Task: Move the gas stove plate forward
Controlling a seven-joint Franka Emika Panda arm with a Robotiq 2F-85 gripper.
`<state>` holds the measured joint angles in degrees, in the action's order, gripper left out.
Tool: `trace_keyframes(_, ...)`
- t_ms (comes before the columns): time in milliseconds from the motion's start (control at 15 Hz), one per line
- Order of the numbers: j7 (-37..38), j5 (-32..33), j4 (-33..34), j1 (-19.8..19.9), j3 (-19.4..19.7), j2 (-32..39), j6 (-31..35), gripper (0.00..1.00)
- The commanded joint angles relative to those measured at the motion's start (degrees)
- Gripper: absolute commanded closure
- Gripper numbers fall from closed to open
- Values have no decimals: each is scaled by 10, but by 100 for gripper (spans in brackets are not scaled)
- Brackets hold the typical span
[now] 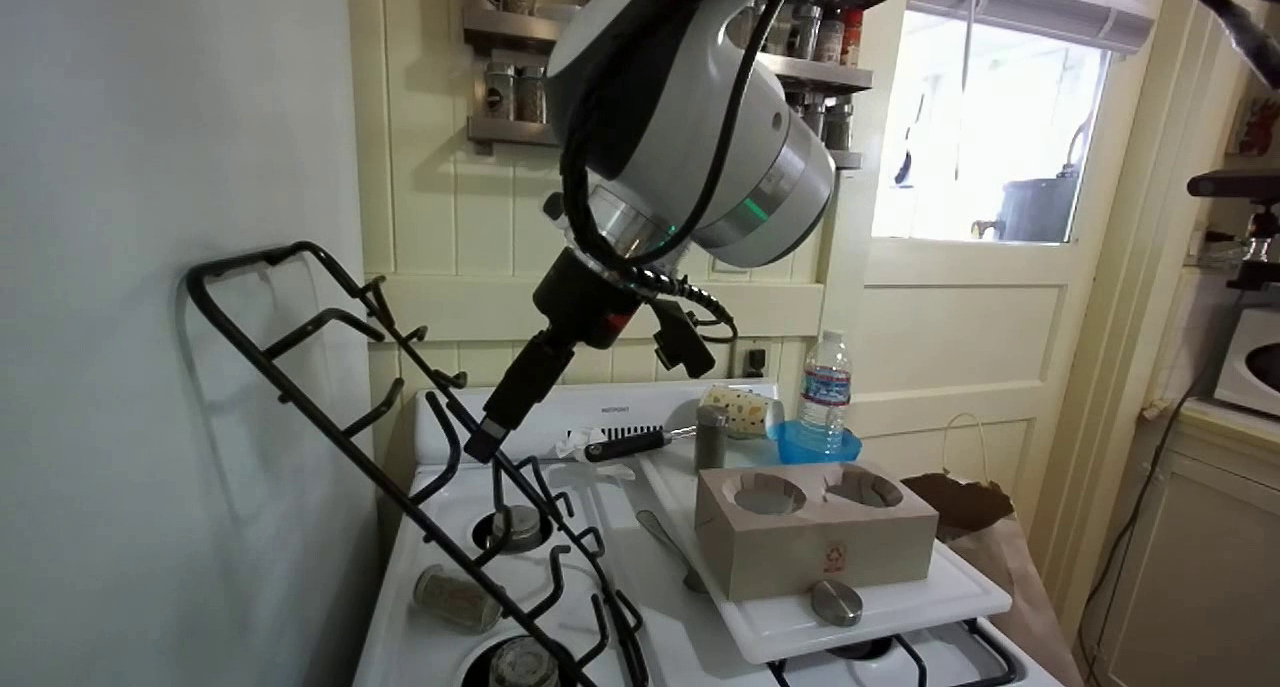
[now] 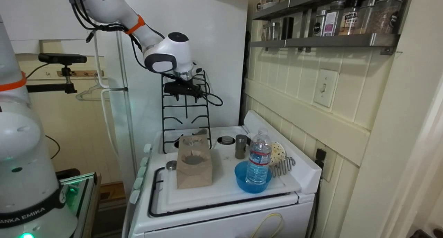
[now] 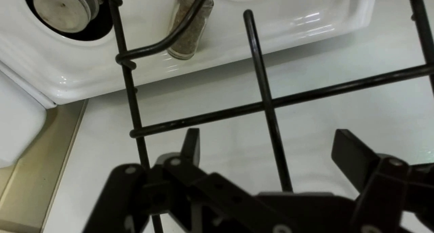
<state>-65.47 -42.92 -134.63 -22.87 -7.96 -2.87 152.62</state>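
The black 2-fingered gripper (image 3: 267,138) had its fingers (image 3: 354,155) spread wide, with nothing clamped. In the wrist view, a thin lengthwise prong (image 3: 279,155) of the large black metal stove grate (image 3: 268,104) ran through the gap, 1 finger on each side, so the jaws faced across the grate's long axis, over its upper part. The coming move likely turned on that straddle: closing there should have caught the prong, provided it lay deep enough. Depth was hard to judge, and I could not tell whether finger and metal touched.

The grate stood on end at a steep tilt, its low end down at the glossy white enamel stove top (image 3: 291,26), its high end up by the tall smooth white panel (image 2: 221,58). It was a long rectangular frame of slim dark bars, with bent prongs pointing inward from both side rails and a straight crossbar (image 3: 200,119) near the fingers.
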Motion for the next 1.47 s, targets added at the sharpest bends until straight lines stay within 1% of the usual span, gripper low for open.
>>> trace_keyframes(0,-18,-8,4,28,-23,-1,-28,0)
trace_keyframes(200,-31,-8,11,36,-30,5,-56,0)
trace_keyframes(267,-39,-12,15,38,-31,6,-71,17)
trace_keyframes(333,-44,-10,19,40,-32,8,-81,26)
trace_keyframes(533,-53,-5,29,45,-38,15,-85,51)
trace_keyframes(667,-57,-5,35,46,-41,18,-80,65)
trace_keyframes(733,-59,-5,38,46,-43,20,-76,74)
trace_keyframes(933,-58,0,43,51,-47,28,-72,96)
trace_keyframes(1067,-54,6,45,56,-48,33,-65,100)
trace_keyframes(1200,-57,8,42,58,-50,29,-62,97)
trace_keyframes(1267,-59,3,40,58,-50,24,-65,97)
trace_keyframes(1400,-62,-25,38,60,-49,6,-71,97)
